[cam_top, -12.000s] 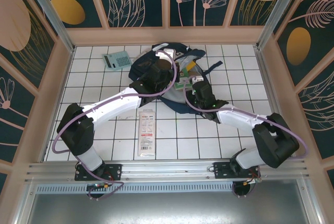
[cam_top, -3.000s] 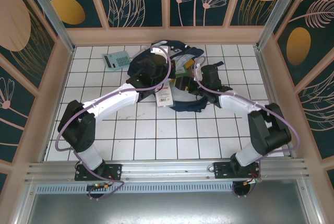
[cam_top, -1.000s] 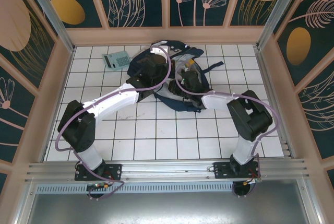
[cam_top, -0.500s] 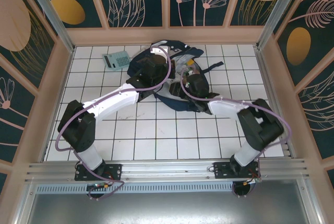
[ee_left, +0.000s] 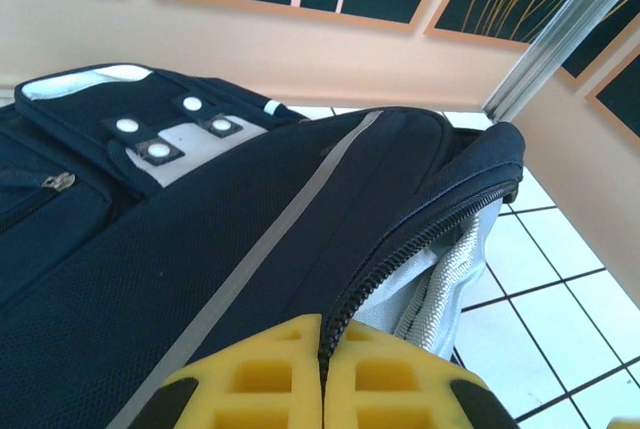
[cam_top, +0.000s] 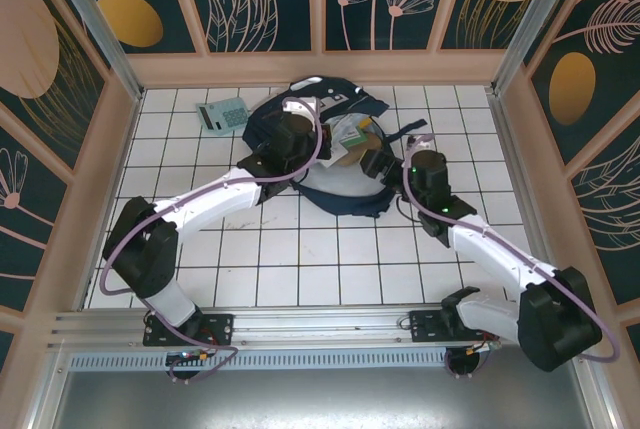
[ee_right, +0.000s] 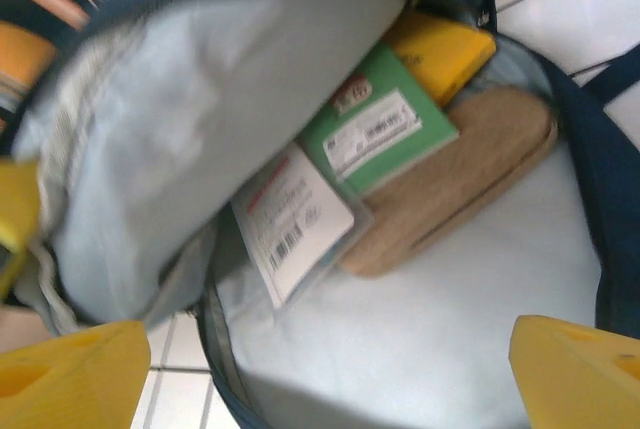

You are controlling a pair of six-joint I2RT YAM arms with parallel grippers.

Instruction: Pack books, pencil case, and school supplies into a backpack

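The navy backpack (cam_top: 262, 127) lies open at the back of the table, its pale lining (ee_right: 400, 329) showing. My left gripper (cam_top: 296, 137) is shut on the backpack's zipper edge (ee_left: 400, 259) and holds the flap up. My right gripper (cam_top: 377, 163) hangs open just outside the mouth with nothing between its fingers (ee_right: 70, 379). Inside lie the white-and-red pack (ee_right: 295, 219), the green book (ee_right: 375, 124), the orange-yellow book (ee_right: 440, 49) and the tan pencil case (ee_right: 460, 184). The teal calculator (cam_top: 223, 114) rests on the tiles left of the backpack.
A dark strap (cam_top: 412, 127) trails from the backpack's right side. Peach walls (cam_top: 320, 67) close in the back and both sides. White tiles (cam_top: 320, 259) stretch between the backpack and the arm bases.
The white-and-red pack left the tiles and now lies inside the backpack. My right gripper has pulled back out of the mouth to the right. The left gripper keeps holding the flap.
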